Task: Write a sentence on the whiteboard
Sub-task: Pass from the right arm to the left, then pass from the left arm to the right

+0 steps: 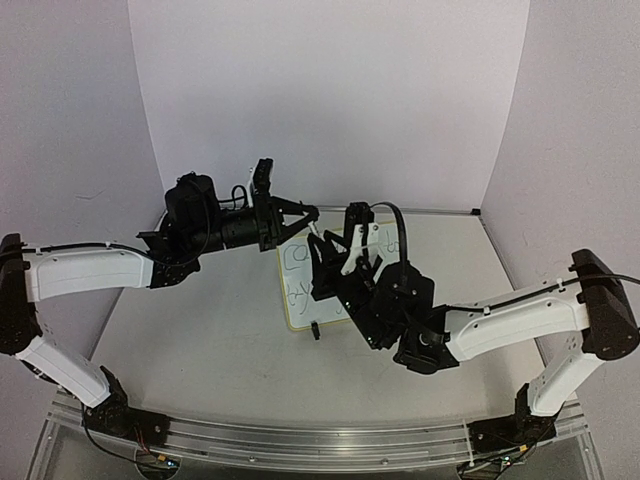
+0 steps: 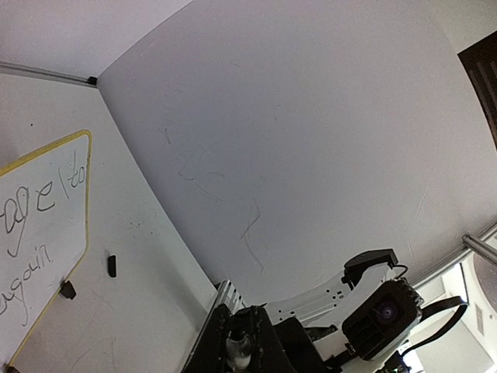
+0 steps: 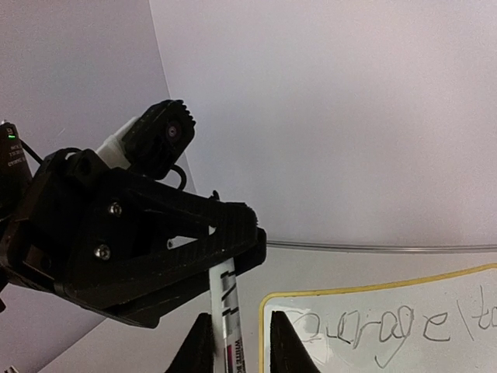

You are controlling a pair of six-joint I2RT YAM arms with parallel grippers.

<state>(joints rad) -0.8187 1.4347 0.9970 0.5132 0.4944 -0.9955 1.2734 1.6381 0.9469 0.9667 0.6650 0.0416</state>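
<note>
The whiteboard point(image 1: 300, 292) lies flat mid-table, yellow-rimmed, with the sentence point(image 3: 388, 330) in thin dark script reading "courage to" over a second line. It also shows in the left wrist view point(image 2: 43, 225). A white marker point(image 3: 231, 311) is held upright over the board's far edge. My left gripper point(image 1: 303, 215) is shut on the marker's upper end point(image 2: 239, 342); it also shows in the right wrist view point(image 3: 225, 241). My right gripper point(image 3: 242, 346) is lower on the marker with jaws apart: the marker is against one finger, with a gap to the other.
Both arms meet over the board's far edge point(image 1: 330, 250). A small black piece point(image 2: 111, 266) lies on the table beside the board, near a black clip foot point(image 2: 67, 290). White walls close in the back and sides. A metal rail point(image 1: 300, 450) runs along the near edge.
</note>
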